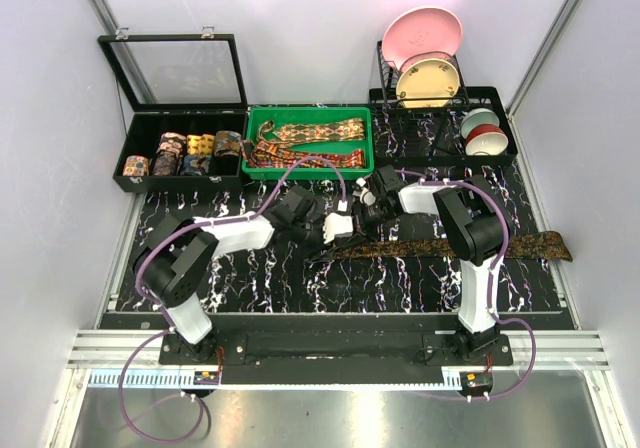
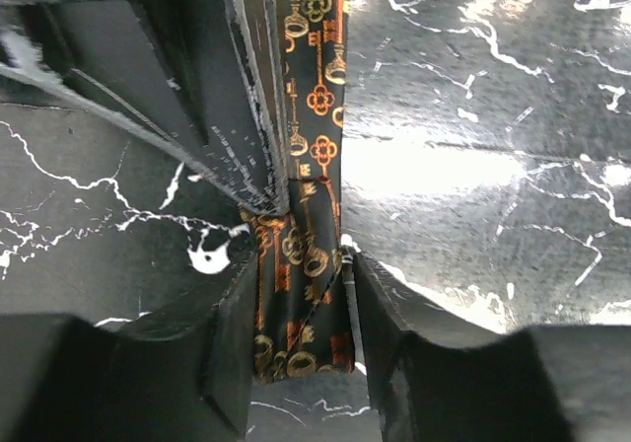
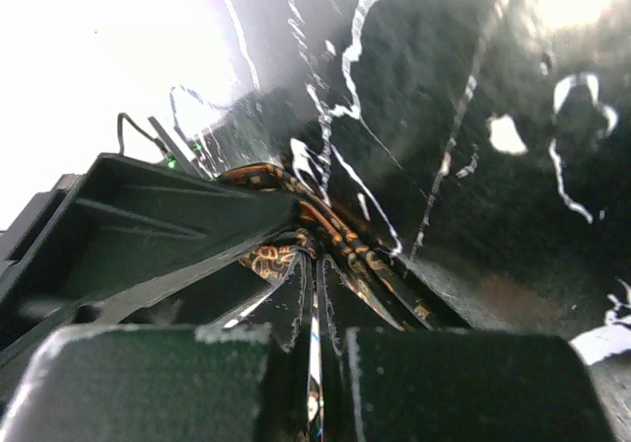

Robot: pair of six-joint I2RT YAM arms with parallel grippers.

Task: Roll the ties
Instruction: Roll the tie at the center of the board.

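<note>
Open tabletop [image 1: 300,290] near-L; tray [image 1: 250,140] behind

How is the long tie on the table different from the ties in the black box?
The tie on the table lies stretched out long and flat; the ties in the black box are rolled into small coils. The tie on the table lies alone, with the left arm's fingers either side of its end; the boxed ones sit in a row, untouched. All are patterned cloth.
</note>
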